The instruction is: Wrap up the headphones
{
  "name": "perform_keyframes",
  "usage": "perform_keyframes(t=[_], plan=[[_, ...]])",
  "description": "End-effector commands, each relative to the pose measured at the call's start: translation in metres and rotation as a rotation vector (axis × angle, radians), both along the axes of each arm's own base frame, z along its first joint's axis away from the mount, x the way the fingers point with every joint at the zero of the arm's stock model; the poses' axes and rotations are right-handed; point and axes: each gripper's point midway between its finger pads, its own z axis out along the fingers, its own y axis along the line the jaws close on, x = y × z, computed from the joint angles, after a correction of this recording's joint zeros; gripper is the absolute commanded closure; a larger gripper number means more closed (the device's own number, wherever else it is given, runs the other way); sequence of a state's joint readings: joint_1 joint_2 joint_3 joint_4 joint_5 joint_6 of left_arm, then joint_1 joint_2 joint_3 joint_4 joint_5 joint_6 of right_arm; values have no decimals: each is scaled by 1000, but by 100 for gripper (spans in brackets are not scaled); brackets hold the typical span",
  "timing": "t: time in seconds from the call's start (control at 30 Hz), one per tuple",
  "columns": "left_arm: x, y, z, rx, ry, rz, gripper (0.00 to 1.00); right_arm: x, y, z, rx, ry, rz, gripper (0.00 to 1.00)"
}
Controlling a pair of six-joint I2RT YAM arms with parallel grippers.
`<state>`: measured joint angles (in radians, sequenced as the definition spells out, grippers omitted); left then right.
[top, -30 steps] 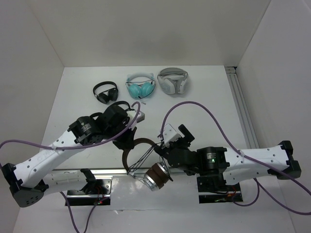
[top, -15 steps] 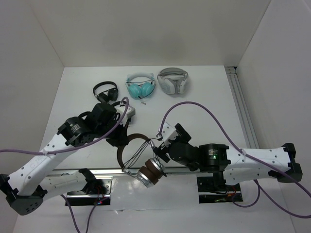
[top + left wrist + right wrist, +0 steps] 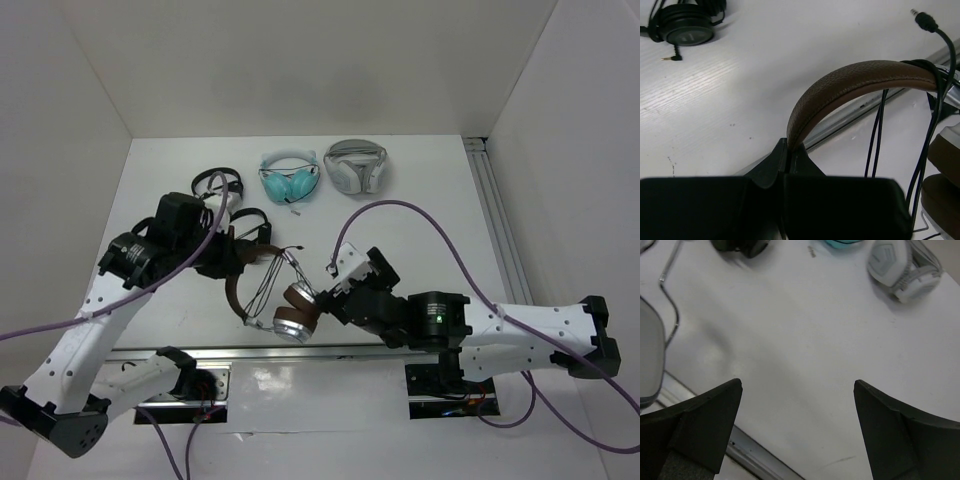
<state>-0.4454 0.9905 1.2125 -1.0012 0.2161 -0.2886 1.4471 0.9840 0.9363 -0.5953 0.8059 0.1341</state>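
Since the earlier overhead frames, the left arm has swung leftward and away from the near rail, carrying the headphones [image 3: 292, 312] with it. The right arm has hardly moved.

**Top external.** The left gripper [image 3: 235, 268] is clamped on the dark headband [image 3: 236, 296], and the cups hang toward the right gripper [image 3: 330, 288]. The right gripper stands fully spread just beside the cups and holds nothing. The cable [image 3: 272, 272] runs in loose strands between band and cups.
- Risk: the left arm overhangs the small black pair [image 3: 215, 183], so further travel that way could knock it.
- Hidden: the pinch itself lies under the wrist.

**Left wrist.** The jaws are shut near the middle of the headband [image 3: 860, 77], above the table [image 3: 740, 100]. The cable [image 3: 935, 95] drapes over the band, and its plug [image 3: 925, 21] hangs free in the air.
- Risk: with the plug untucked, the turns may slide off and unwind.
- Risk: a pinch near the middle may let the ear pads [image 3: 946, 170] swing the band or twist it out.
- Hidden: the pads are cut off at the frame edge, and the number of turns cannot be counted.

**Right wrist.** The fingers [image 3: 705, 415] stand wide apart with nothing between them. The white-grey pair [image 3: 905, 270] lies well beyond.
- Hard to make out: a grey curved surface [image 3: 650, 360] is cut off at the left edge. It is probably a cup shell, though this is uncertain.
- Hard to make out: it cannot be told which pair the thin lead [image 3: 670, 295] beside it belongs to.
- Risk: closing from this pose would probably catch nothing, or snag a stray strand and drag the winding loose.
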Motion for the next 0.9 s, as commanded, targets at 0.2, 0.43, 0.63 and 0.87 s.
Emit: perform_keyframes(t=[0.2, 0.43, 0.63, 0.87], plan=[[36, 19, 35, -113, -103, 230, 100, 51, -52, 19, 0, -168, -478, 0], [45, 60, 5, -83, -73, 532, 100, 56, -91, 57, 197, -203, -654, 0], [36, 82, -34, -53, -19, 734, 100, 51, -90, 63, 306, -150, -576, 0], [33, 110, -44, -53, -28, 957, 100, 50, -77, 50, 265, -118, -535, 0]])
